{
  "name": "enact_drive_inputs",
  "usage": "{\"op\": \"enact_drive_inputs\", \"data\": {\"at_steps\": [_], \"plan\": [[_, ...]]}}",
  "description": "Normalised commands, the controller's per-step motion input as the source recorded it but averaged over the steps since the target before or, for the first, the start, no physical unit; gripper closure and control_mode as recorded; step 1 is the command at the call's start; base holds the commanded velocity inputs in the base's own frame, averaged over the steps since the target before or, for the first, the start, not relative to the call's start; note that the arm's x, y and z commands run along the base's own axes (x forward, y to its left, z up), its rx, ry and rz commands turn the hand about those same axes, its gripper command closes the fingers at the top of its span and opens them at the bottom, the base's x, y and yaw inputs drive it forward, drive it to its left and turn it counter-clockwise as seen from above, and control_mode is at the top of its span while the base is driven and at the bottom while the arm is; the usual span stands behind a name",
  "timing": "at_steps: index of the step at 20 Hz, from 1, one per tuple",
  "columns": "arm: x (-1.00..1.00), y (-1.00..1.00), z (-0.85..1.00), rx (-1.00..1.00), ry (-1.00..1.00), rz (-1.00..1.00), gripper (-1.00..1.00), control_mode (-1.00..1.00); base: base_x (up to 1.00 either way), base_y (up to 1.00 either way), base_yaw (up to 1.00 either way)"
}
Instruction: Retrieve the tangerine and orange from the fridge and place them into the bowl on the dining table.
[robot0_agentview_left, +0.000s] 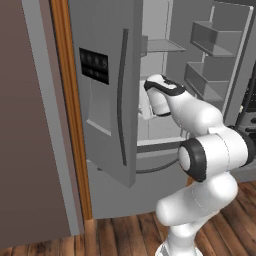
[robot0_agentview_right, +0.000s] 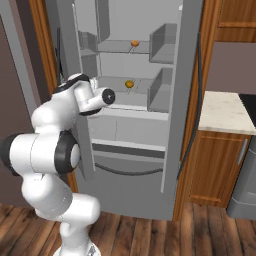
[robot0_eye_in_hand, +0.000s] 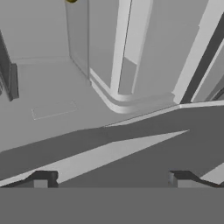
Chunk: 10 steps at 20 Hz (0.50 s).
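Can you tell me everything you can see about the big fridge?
The fridge is tall and grey, like brushed metal, and both its upper doors are swung open. One door has a long dark handle, a black control panel and a recessed dispenser. The other door carries grey storage bins on its inner side. Inside are pale shelves: one small orange fruit sits on an upper shelf, another on the shelf below. A lower drawer with a dark curved handle is shut. The fridge stands on a wooden floor.
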Motion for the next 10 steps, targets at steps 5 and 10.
{"op": "enact_drive_inputs", "data": {"at_steps": [5,10], "plan": [[-0.19,0.44,-0.11,0.0,0.0,0.07,-1.0,-1.0,0.0,0.0,0.0],[-0.48,0.7,-0.18,0.0,0.0,0.1,-1.0,-1.0,0.0,0.0,0.0]]}}
